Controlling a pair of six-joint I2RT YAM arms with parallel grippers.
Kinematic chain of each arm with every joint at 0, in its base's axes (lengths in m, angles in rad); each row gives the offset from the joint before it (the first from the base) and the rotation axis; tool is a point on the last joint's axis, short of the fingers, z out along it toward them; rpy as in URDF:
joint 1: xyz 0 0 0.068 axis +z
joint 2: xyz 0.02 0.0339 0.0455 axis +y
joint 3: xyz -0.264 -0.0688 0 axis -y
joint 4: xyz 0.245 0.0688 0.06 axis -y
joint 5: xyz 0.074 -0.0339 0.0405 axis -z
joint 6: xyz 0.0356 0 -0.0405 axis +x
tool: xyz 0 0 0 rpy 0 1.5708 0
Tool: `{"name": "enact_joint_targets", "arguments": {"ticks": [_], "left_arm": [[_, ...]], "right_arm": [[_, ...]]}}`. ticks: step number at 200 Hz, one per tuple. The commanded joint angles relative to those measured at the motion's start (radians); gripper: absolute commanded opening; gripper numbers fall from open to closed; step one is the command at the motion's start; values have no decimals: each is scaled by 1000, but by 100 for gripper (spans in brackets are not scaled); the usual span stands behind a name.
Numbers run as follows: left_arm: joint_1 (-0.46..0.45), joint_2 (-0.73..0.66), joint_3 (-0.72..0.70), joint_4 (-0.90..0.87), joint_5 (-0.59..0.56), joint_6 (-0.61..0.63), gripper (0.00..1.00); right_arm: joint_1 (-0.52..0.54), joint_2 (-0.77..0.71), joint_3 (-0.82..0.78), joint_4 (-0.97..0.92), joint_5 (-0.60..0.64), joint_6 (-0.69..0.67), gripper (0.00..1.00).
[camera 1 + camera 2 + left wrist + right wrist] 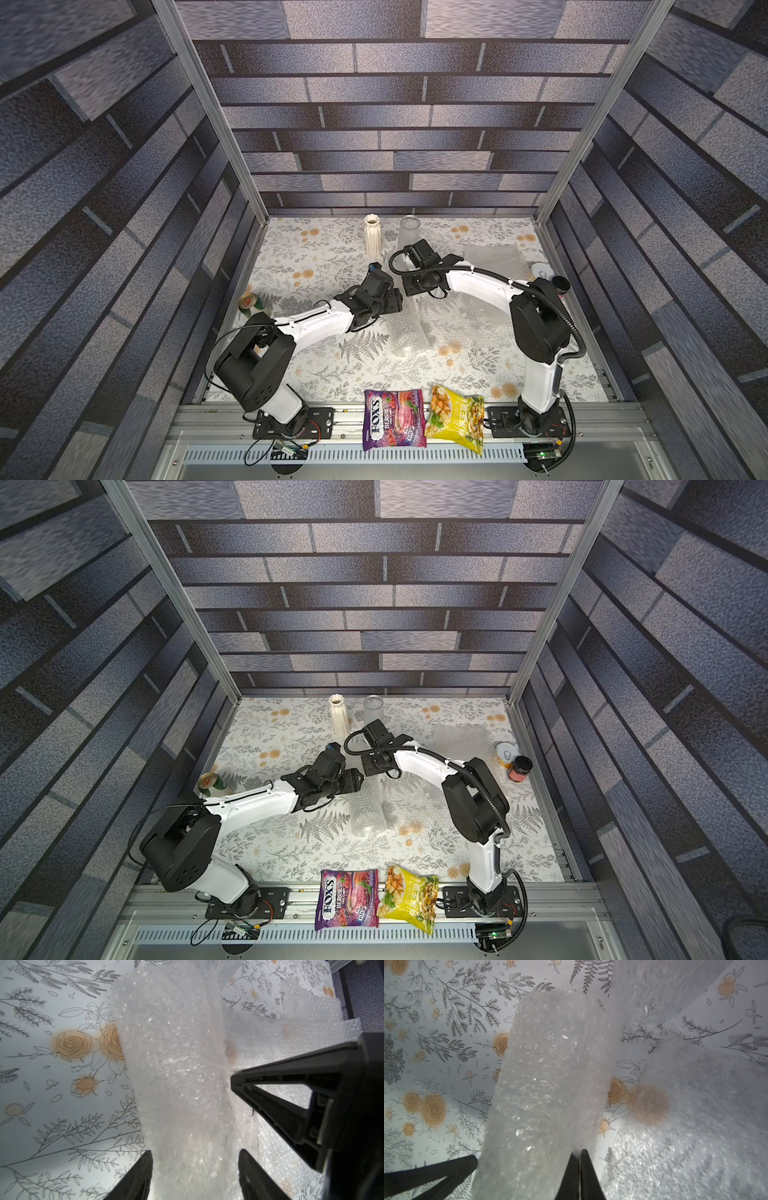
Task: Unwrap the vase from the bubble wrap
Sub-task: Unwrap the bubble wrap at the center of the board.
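A whitish bubble wrap roll (408, 332) lies mid-table in both top views, with a loose flap (457, 328) spread out to its right. What it holds is hidden. My left gripper (194, 1152) straddles the roll's middle, one finger on each side, pressing it. My right gripper (578, 1151) is shut, pinching the wrap's edge beside the roll (550, 1074). Its finger (270, 1088) shows in the left wrist view. At the back stand a bare white ribbed vase (372, 239) and a clear glass vase (409, 232).
A flat bubble wrap sheet (494, 259) lies at the back right. A green can (249, 301) stands at the left edge. A tin can (542, 270) and a dark-lidded jar (559, 284) stand at the right. A purple candy bag (392, 417) and a yellow snack bag (457, 417) lie in front.
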Motion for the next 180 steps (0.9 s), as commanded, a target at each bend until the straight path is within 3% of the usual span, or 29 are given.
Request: {"name": "enact_joint_targets", "arguments": {"ticks": [1, 90, 180], "left_arm": [[-7, -13, 19, 16, -26, 23, 68], [-11, 105, 75, -65, -26, 16, 65], [-3, 84, 5, -87, -27, -4, 65]], "right_arm": [[-8, -21, -6, 18, -5, 13, 7], [-8, -17, -5, 6, 15, 14, 7], [-20, 13, 39, -94, 152, -5, 7]]}}
